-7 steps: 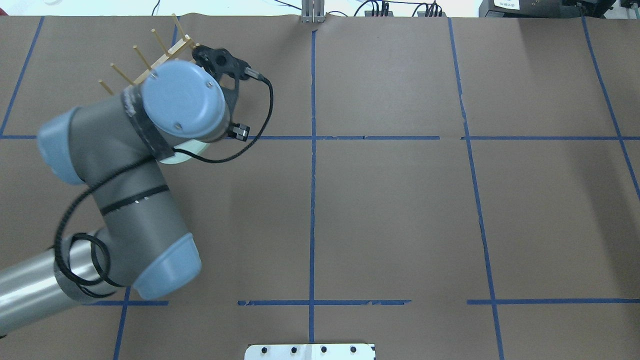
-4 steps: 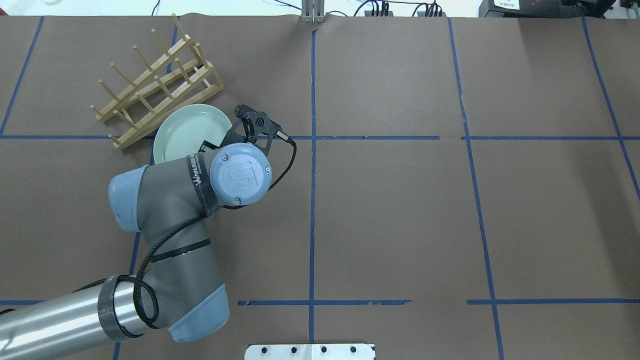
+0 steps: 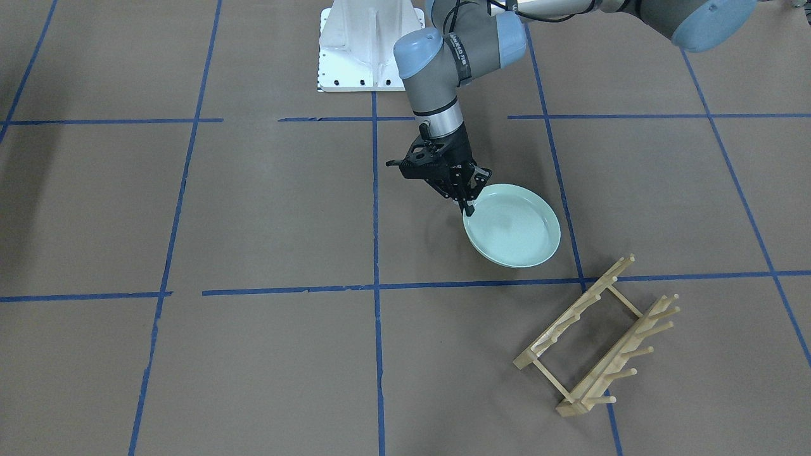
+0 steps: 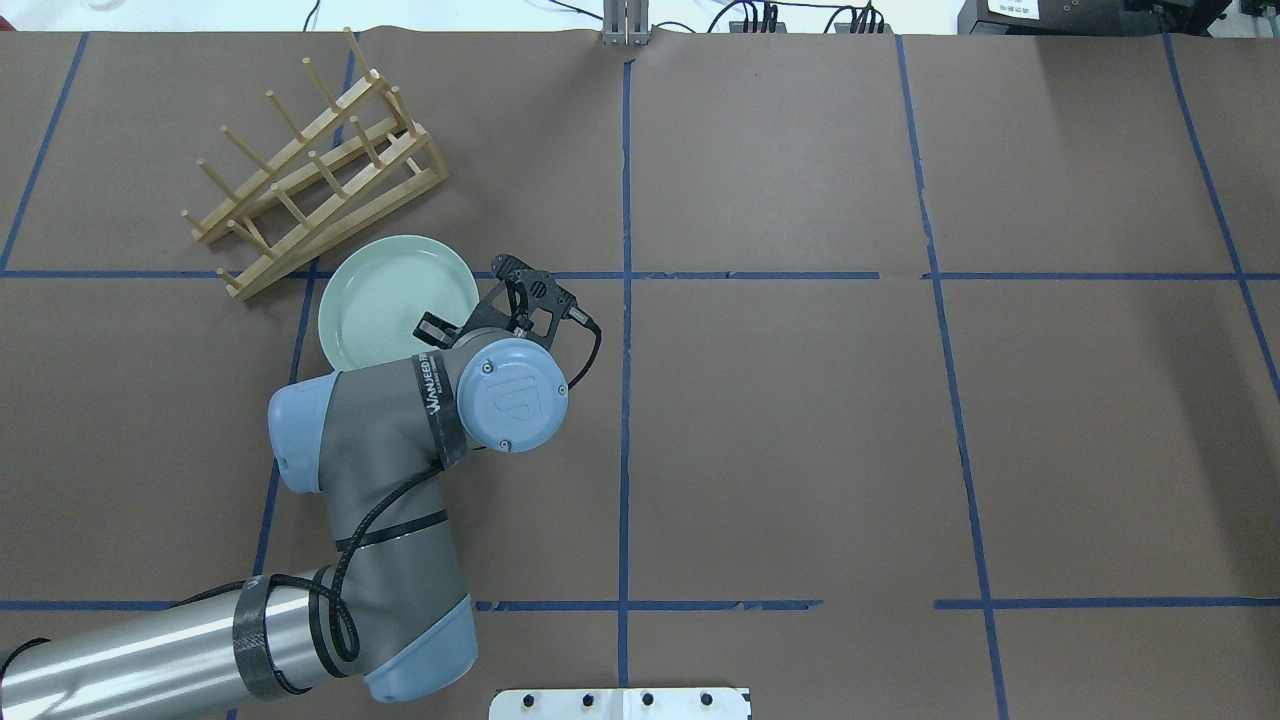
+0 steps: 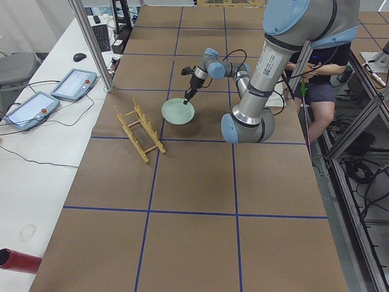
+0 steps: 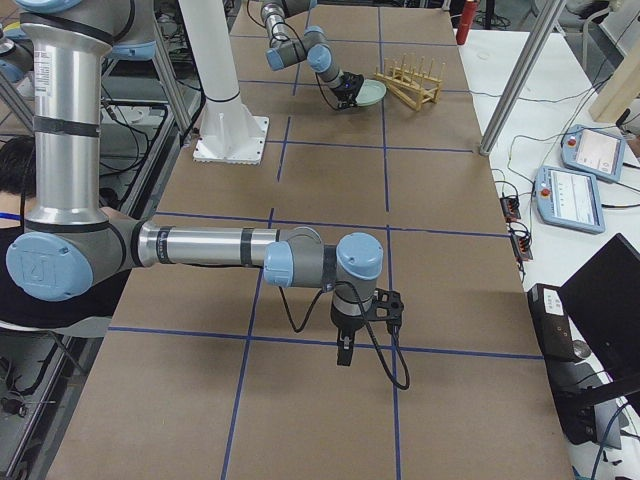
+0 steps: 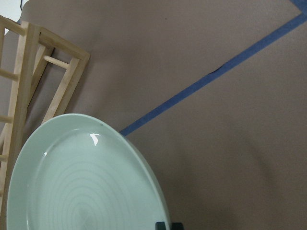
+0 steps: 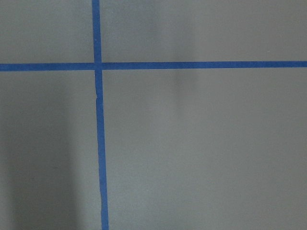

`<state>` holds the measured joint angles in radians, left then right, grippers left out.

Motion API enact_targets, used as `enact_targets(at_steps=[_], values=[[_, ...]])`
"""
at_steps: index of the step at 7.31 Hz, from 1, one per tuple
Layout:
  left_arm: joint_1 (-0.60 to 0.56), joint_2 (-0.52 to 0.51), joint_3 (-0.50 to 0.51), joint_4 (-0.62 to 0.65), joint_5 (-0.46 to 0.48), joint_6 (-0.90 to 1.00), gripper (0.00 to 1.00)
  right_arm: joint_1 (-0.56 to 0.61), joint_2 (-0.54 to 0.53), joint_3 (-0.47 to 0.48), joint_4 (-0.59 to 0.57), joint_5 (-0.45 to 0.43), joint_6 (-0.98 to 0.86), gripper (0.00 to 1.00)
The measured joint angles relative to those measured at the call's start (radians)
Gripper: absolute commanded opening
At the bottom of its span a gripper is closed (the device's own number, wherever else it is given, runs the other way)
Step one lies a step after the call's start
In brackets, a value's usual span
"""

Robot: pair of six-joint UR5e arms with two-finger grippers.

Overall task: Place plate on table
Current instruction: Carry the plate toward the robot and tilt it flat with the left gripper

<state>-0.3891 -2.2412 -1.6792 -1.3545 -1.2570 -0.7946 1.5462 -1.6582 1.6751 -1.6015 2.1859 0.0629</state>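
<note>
Round pale mint-green glossy plate (image 3: 516, 228) with a raised rim and faint concentric rings on its face: I find it in the robot's left half of the brown paper-covered bench (image 3: 253, 209). It is near the light wooden peg rack (image 3: 595, 335) and apart from it in the front-facing view. It sits over one of the blue tape lines (image 3: 375, 209), tilted, with the held side higher. I cannot tell whether its far edge touches the bench.

The left arm (image 4: 380, 470) enters low from the robot's left and bends at the elbow. Its wrist is turned down, so the left tool (image 3: 469, 208) slants onto the rim on the robot's side. That tool pinches the plate's rim between its fingers.

The right arm (image 6: 200, 245) reaches low over the bench, well apart from the plate. The right tool (image 6: 345, 355) points down near a tape line. I cannot tell whether it is spread or pressed together, and its wrist camera shows only bench and tape.

In the overhead view the left wrist covers the plate's near edge. The left wrist view cuts the plate off at the frame's bottom.
</note>
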Motion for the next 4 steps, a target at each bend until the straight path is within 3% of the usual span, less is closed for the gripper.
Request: enact_targets(at_steps=[4], values=[[-0.002, -0.001, -0.037, -0.037, 0.006, 0.068, 1.0, 0.0, 0.0, 0.0, 0.0, 0.0, 0.0, 1.0]])
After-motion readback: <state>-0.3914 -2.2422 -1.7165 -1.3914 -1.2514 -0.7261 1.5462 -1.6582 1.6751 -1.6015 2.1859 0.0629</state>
